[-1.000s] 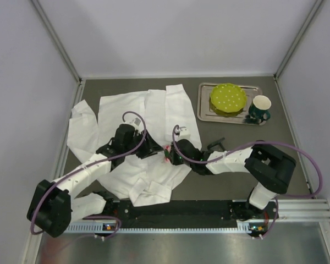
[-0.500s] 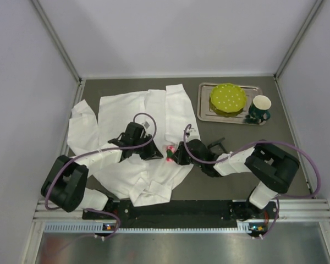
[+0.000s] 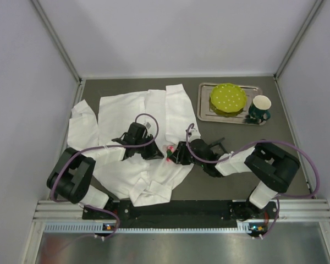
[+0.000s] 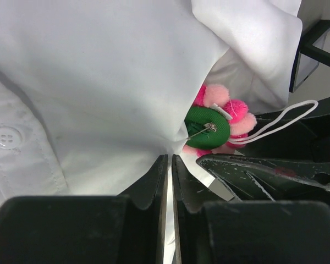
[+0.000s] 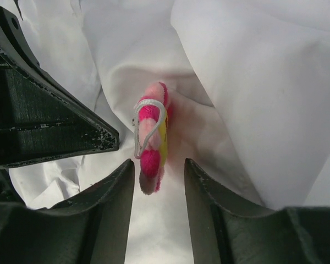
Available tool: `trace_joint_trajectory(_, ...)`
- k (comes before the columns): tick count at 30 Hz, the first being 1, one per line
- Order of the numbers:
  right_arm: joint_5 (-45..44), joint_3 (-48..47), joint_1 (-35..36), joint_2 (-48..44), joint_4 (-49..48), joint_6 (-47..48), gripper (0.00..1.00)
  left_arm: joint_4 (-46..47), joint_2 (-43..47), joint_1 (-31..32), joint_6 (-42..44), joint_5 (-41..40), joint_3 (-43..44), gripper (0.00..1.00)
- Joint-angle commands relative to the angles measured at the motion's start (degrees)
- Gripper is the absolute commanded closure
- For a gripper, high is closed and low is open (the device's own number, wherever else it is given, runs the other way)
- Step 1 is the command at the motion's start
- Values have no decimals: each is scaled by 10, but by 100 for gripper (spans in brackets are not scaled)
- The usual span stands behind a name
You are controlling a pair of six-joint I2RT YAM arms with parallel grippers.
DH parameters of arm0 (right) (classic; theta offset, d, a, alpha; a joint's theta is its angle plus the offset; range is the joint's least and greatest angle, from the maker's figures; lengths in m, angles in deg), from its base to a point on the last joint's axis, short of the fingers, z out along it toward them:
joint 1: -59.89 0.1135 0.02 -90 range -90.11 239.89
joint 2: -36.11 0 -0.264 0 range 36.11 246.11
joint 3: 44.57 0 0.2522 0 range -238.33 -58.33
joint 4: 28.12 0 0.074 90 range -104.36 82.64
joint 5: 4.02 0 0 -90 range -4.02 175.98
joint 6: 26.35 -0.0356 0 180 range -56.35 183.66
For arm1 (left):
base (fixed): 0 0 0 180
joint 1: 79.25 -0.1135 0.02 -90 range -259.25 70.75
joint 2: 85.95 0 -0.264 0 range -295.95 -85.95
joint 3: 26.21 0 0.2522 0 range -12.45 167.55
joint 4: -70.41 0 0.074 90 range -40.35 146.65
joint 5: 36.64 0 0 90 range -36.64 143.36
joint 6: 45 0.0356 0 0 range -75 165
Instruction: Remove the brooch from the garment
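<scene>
The garment (image 3: 126, 113) is a white wrinkled shirt spread over the left half of the table. The brooch (image 3: 169, 149) sits at its right edge between the two grippers. My left gripper (image 3: 154, 152) is shut on a fold of shirt fabric (image 4: 166, 165) just beside the brooch's green back and pin (image 4: 208, 127). My right gripper (image 3: 176, 154) is open. In the right wrist view the pink and yellow brooch (image 5: 151, 143) stands edge-on just ahead of the gripper's midpoint (image 5: 158, 173), its lower tip between the fingertips, with a white loop over it.
A metal tray (image 3: 204, 113) at the back right holds a green dotted plate (image 3: 227, 98). A dark green mug (image 3: 259, 108) stands at its right end. A small black square frame (image 3: 215, 144) lies beside the right arm.
The left arm has folded in toward the shirt and its gripper has come down lower. The right gripper and the brooch have stayed in about the same place.
</scene>
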Motion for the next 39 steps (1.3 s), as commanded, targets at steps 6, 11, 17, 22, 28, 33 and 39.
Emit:
trace_joint_trajectory(6, -21, -47, -7, -11, 48, -3, 54, 20, 2, -1, 12, -15, 14, 88)
trace_joint_trajectory(11, -18, -53, -15, -16, 50, 1, 60, 20, 10, -1, 17, -9, 21, 81)
trace_joint_trajectory(17, -12, -51, -20, -16, 41, 20, 76, 16, 27, -1, 25, -2, 30, 66)
trace_joint_trajectory(22, 4, -43, -20, -12, 8, 28, 83, 24, 17, -1, 27, 2, 39, 60)
trace_joint_trajectory(28, 0, -15, -20, -2, -65, -13, 68, 66, 13, -1, -8, -10, 14, 74)
trace_joint_trajectory(33, -20, -3, -14, 2, -80, -40, 59, 84, 17, -2, -19, -19, -4, 80)
trace_joint_trajectory(39, -82, -31, 14, -11, 6, -60, 46, 98, 32, -1, -33, -29, -20, 82)
